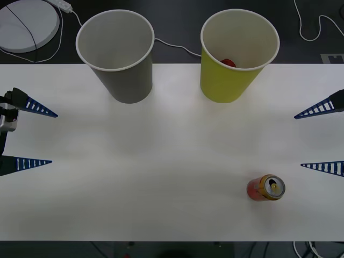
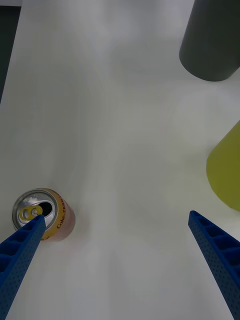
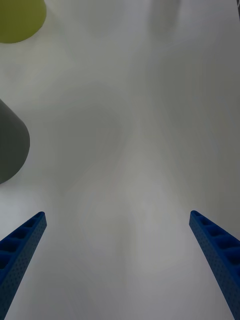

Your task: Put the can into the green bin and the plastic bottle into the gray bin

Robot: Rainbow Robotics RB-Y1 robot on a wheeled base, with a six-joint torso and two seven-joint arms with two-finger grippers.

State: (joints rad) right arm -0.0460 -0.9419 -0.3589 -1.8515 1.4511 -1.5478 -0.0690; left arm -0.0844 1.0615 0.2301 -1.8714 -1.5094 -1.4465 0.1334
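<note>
A red can (image 1: pixel 265 187) with a gold top stands upright on the white table (image 1: pixel 161 161), front right. The gray bin (image 1: pixel 117 54) stands at the back left and the green bin (image 1: pixel 236 59) at the back right, with a small red thing (image 1: pixel 228 62) inside it. My right gripper (image 1: pixel 299 141) is open at the table's right edge, just right of the can. In the right wrist view the can (image 2: pixel 56 220) sits beside one finger of the right gripper (image 2: pixel 116 217), outside the gap. My left gripper (image 1: pixel 54 138) is open at the left edge. The plastic bottle is out of view.
Behind the table lie a white round disc (image 1: pixel 27 24) and white cables (image 1: pixel 172 45). The wrist views show the gray bin (image 2: pixel 212 40) (image 3: pixel 10 145) and green bin (image 2: pixel 227 170) (image 3: pixel 20 17) at their edges. The table's front edge runs just below the can.
</note>
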